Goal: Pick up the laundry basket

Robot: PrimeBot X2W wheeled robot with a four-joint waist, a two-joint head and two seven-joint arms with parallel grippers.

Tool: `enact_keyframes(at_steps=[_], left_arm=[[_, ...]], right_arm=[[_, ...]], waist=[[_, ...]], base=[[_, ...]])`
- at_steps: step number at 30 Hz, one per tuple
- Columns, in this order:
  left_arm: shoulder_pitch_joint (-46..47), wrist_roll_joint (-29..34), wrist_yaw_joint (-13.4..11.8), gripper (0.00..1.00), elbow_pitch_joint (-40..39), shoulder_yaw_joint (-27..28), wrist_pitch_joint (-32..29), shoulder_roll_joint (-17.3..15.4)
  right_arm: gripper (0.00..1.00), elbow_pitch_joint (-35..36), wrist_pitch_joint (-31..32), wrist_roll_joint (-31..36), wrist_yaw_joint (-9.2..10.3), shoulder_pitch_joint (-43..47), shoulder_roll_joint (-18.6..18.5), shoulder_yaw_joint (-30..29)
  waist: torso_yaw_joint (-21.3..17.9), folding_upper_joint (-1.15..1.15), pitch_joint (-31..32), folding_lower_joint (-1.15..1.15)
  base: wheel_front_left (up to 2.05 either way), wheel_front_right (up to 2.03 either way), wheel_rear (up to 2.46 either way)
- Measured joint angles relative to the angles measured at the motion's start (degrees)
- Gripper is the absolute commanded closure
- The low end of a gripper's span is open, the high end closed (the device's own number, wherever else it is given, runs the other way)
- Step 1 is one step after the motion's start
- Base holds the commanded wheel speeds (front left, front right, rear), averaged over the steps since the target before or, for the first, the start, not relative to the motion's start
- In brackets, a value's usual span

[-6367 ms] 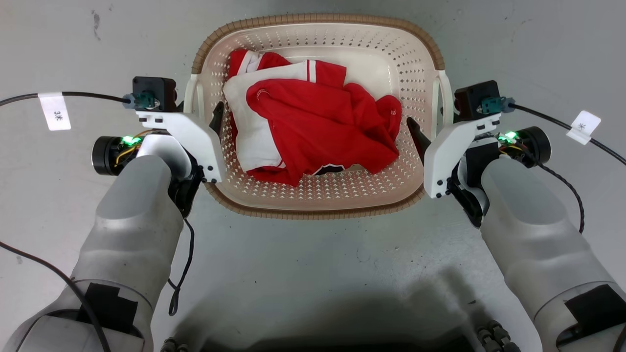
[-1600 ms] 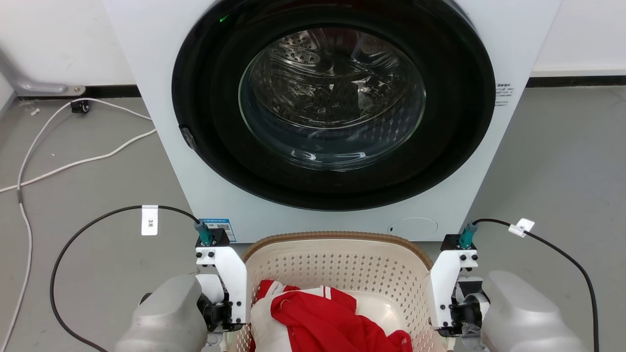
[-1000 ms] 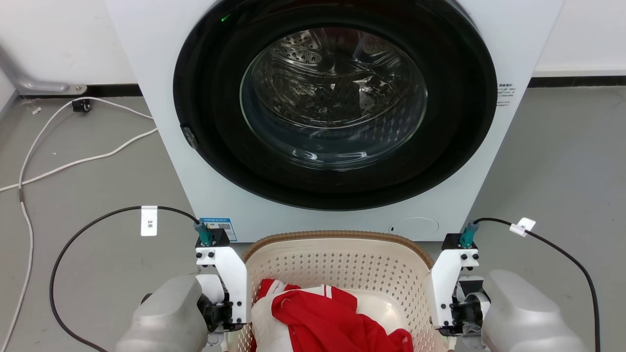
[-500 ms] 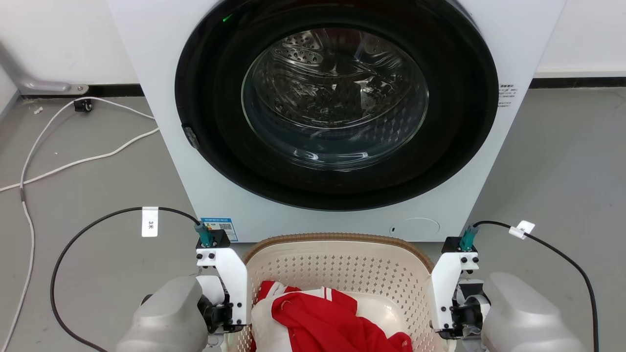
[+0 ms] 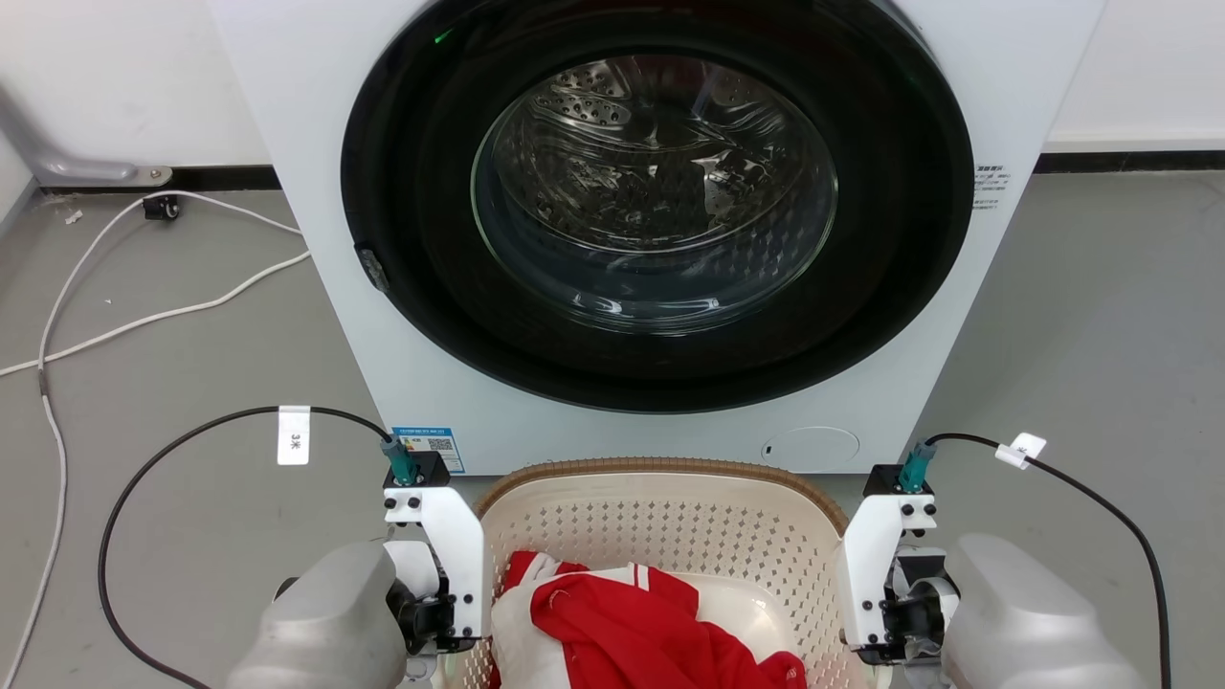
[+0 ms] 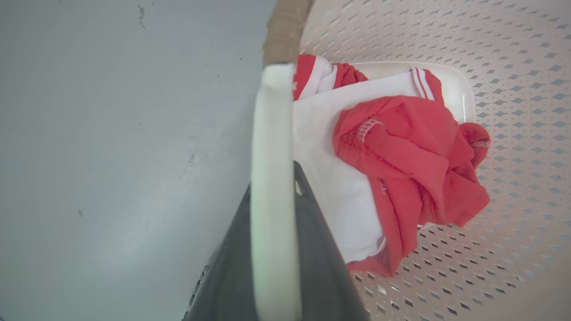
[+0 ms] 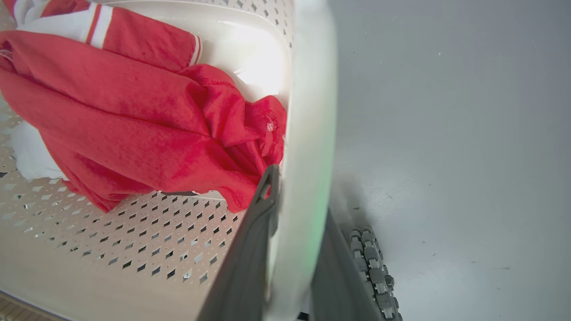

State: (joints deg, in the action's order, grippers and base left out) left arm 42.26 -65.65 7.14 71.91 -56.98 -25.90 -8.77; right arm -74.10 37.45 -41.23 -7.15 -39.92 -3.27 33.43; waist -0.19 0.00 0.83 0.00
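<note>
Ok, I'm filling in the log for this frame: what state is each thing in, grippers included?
laundry basket, held on both sides, loaded.
clothes, crumpled inside the basket.
washing machine door, looks closed.
left gripper, shut on the left handle.
right gripper, shut on the right handle.

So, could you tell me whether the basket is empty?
No, red and white clothes lie inside the basket.

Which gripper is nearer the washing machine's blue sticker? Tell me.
Left. The left gripper holds the laundry basket by a handle, close by the blue sticker; the right gripper holds the opposite handle, across the basket.
</note>
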Motion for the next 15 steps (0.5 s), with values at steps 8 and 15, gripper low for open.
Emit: enact_keyframes(at_steps=[8,15], left_arm=[[0.0,-0.2,0.0,1.00,0.0,-0.4,0.3,0.0],[0.0,-0.6,0.0,1.00,0.1,-0.8,0.4,-0.1]], right_arm=[[1.00,0.0,0.0,-0.2,0.00,0.0,0.0,0.3],[1.00,0.0,0.0,-0.5,0.00,0.0,0.0,0.5]], waist=[[0.0,0.00,0.0,0.00],[0.0,0.00,-0.1,0.00]], base=[[0.00,0.00,0.00],[0.00,0.00,0.00]])
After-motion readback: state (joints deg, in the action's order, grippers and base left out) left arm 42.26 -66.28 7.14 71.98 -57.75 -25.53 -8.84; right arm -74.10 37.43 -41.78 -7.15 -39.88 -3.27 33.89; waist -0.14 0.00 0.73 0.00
